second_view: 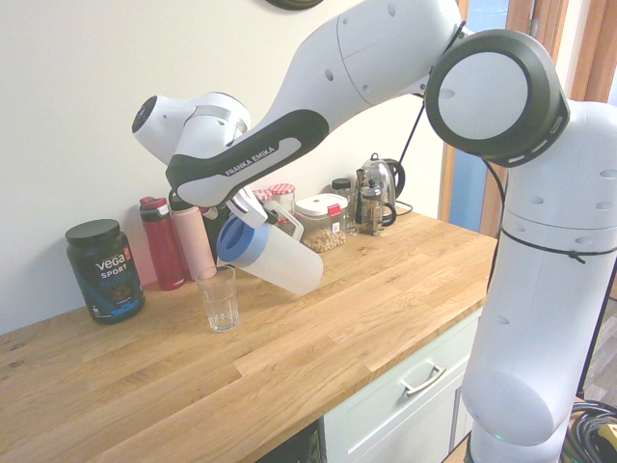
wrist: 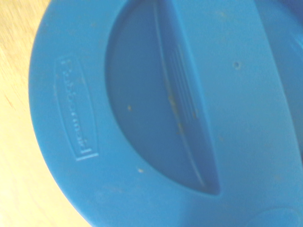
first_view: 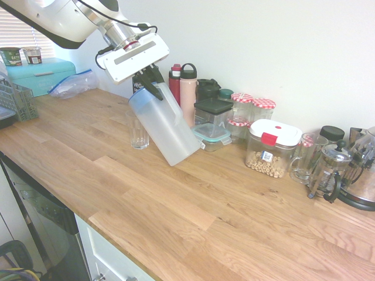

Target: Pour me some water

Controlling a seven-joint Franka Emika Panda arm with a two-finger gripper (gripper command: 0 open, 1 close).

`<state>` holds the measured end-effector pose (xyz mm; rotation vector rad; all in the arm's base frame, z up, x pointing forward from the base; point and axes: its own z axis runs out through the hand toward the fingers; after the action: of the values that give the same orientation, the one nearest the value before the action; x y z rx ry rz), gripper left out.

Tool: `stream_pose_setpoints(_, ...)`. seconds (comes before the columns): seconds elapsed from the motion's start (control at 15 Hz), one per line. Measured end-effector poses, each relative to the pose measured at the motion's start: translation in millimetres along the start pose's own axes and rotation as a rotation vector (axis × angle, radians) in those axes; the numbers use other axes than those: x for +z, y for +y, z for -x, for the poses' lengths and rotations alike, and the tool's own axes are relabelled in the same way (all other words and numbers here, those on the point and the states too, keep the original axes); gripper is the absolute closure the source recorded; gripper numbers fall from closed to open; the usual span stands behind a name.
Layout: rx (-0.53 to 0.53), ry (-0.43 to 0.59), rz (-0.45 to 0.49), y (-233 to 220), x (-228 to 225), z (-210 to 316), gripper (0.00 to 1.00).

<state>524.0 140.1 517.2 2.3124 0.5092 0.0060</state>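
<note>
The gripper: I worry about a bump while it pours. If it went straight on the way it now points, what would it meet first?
The gripper is shut on the jug and points down at a slant. The jug's blue lid fills the wrist view, so it comes first. Past that, probably the glass or the counter; depth is unclear.

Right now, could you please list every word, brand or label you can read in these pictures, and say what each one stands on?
"FRANKA EMIKA": on the dark band of the robot arm, second exterior view.
"VEGA SPORT": on the black tub standing by the wall.
Embossed brand mark on the jug's blue lid, wrist view: too blurred to read.
Label on the green tub on the teal box: too small to read.
Sticker on the cereal container: too small to read.
</note>
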Motion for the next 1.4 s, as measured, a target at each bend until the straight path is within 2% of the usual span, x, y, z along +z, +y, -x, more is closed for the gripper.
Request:
stream_pose_setpoints(0.13,0.008,0.008,-0.014,1,-2,-1,1.0)
stream_pose_setpoints(0.33,0.074,0.048,-0.138,14,-5,-1,1.0)
stream_pose_setpoints(0.53,0.194,0.079,-0.285,65,-3,12,1.0)
stream_pose_setpoints(0.8,0.342,0.124,-0.452,155,11,64,1.0)
stream_pose_setpoints(0.93,0.439,0.146,-0.551,182,21,86,1.0)
stream_pose_setpoints(1.2,0.592,0.161,-0.705,196,69,116,1.0)
stream_pose_setpoints(1.4,0.672,0.156,-0.758,197,101,138,1.0)
